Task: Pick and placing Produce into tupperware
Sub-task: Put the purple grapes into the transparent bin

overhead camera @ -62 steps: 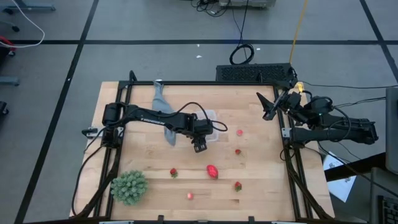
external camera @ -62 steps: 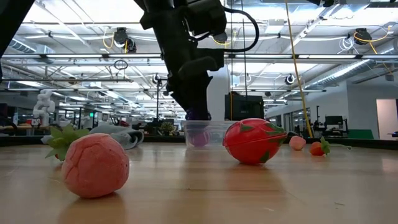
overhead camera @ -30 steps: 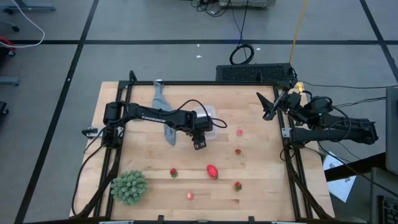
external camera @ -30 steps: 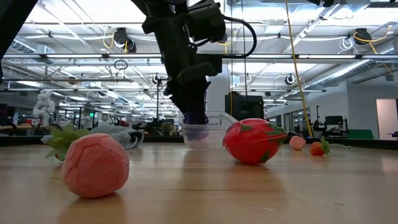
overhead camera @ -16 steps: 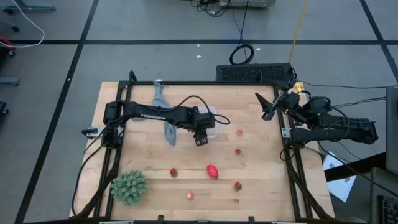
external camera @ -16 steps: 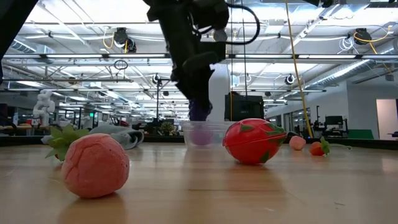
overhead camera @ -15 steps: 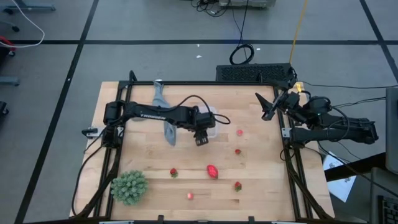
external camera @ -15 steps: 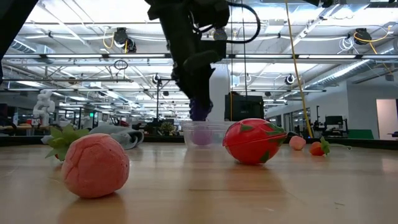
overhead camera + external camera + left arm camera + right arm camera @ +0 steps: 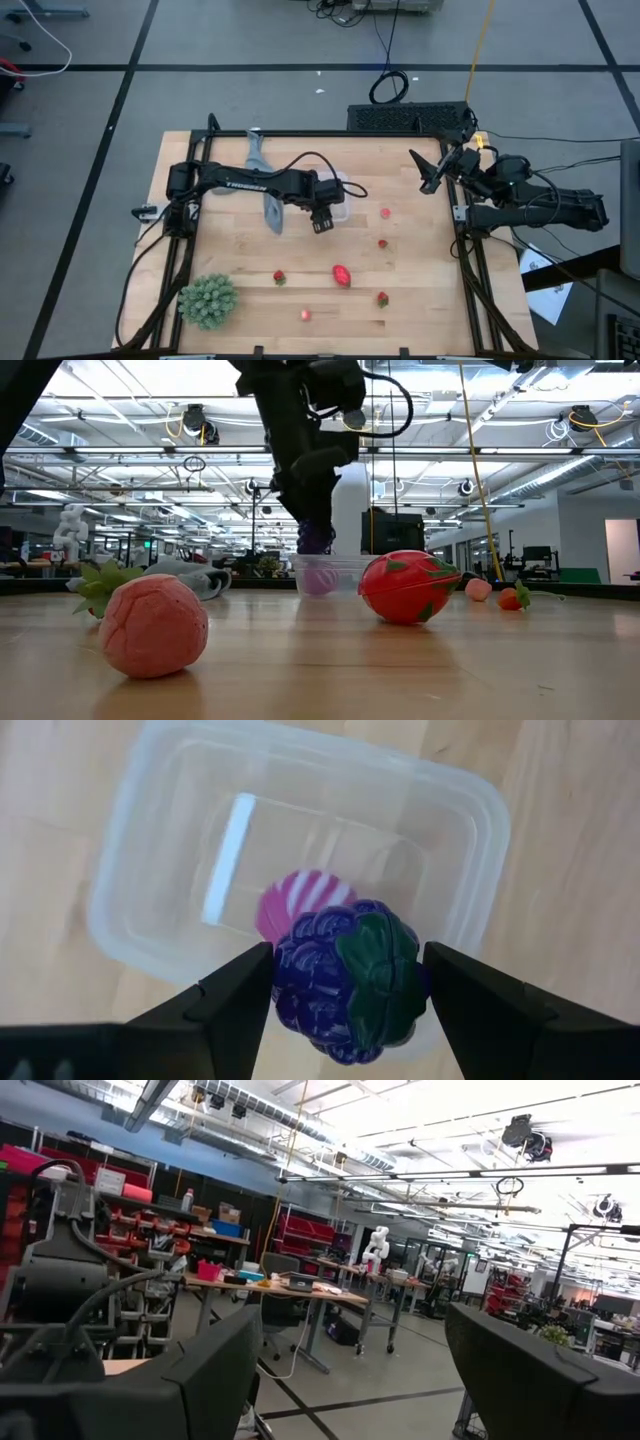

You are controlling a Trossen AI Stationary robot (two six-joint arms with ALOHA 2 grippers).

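My left gripper [image 9: 345, 982] hangs over the middle of the wooden worktop [image 9: 420, 290], its two fingers [image 9: 235, 990] partly closed on a dark blue-purple toy berry [image 9: 345, 980] with a green leaf cap. The berry sits squarely between them, touched on both sides, held above the near edge of the tupperware [image 9: 150, 830]. That clear plastic container stands directly under the gripper, and a magenta fruit with pale stripes [image 9: 295, 898] already lies inside it. From table height the berry [image 9: 316, 538] hangs just above the container's rim [image 9: 345, 563].

Other toy produce lies on the worktop, well apart from the container: a larger red-pink fruit [image 9: 342, 275], and small red berries [image 9: 279, 277] scattered near it and beyond it [image 9: 386, 212]. A grey cloth [image 9: 262, 160] lies beside the tupperware under my left arm. A large green spiky ball [image 9: 208, 300] sits near the front left corner. Nothing stands between the berry and the open container.

My right gripper [image 9: 432, 175] waits at the right rear edge of the worktop, raised, its fingers [image 9: 215, 1370] spread wide and holding nothing.
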